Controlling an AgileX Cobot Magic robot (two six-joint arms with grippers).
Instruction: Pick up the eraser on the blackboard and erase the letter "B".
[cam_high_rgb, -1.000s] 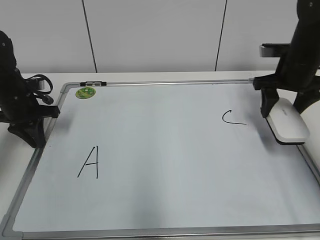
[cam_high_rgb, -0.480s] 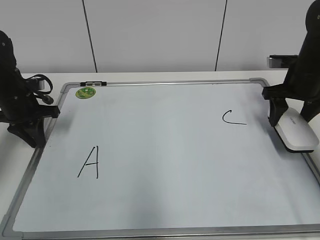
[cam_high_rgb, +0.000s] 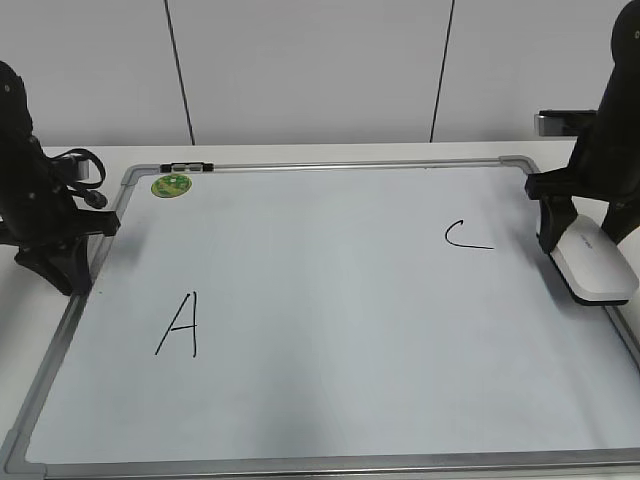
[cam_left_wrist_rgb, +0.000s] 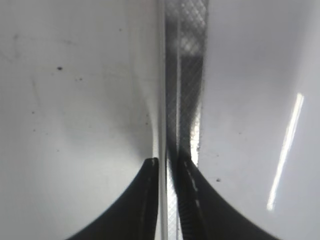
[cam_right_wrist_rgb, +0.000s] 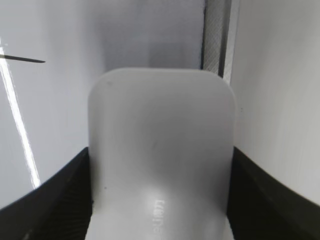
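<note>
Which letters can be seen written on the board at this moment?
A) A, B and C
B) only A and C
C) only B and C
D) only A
B: on the board an "A" stands at the lower left and a "C" at the right, near the eraser held by the right gripper; no "B" shows between them.

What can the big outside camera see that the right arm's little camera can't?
Only the outside camera shows the letter A, the whole letter C, the green magnet and the left arm's fingers at the board's left edge. No B is visible.

Only the right wrist camera shows, close up, both fingers against the eraser's sides.

Both show the white eraser, the board and its metal frame.
</note>
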